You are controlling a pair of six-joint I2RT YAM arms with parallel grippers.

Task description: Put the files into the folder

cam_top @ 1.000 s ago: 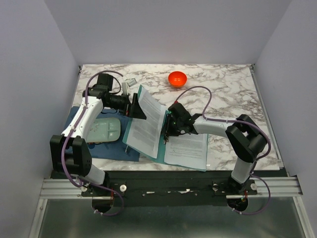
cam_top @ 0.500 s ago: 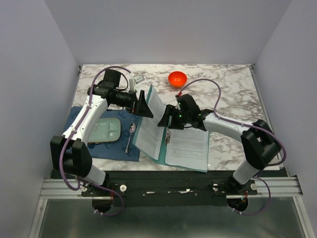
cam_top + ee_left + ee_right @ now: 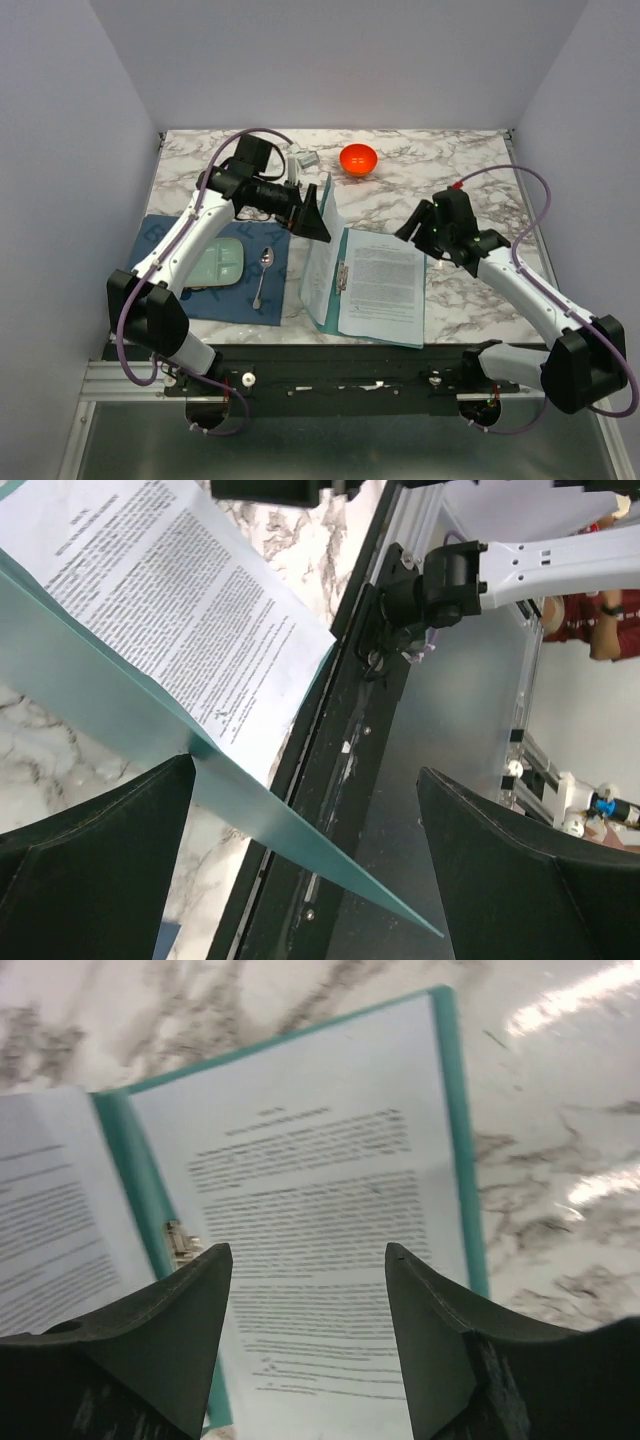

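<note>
Status: folder [image 3: 326, 318] sits open at the middle of the counter's [image 3: 480, 180] near edge; right half flat on the marble, left cover standing close to upright on the spine.

Files: one sheet [image 3: 382, 285] lies square on the flat half, inside the teal border; a second sheet [image 3: 190, 610] lies against the inner face of the raised cover; no loose paper that I can see elsewhere on the counter.

Left gripper [image 3: 318, 215] is at the cover's top edge, toward the far side; jaws wide apart, not pinching; in the wrist view the teal edge passes between the fingers [image 3: 100, 850] and looks to rest against one of them, so it's propping, not gripping.

Right gripper [image 3: 412, 228] hangs above the far right corner of the folder's flat half; jaws apart, nothing in them; its camera looks down on the flat sheet and the clip [image 3: 180, 1245] at the spine.

Judgement: loading looks done, roughly the last stretch; what's left is laying the cover flat over the right half with both sheets staying inside; can't tell whether either sheet is under the clip.

Risk: the sheet on the cover is loose and thin, so it could slide out toward the near edge as the cover tips.
</note>
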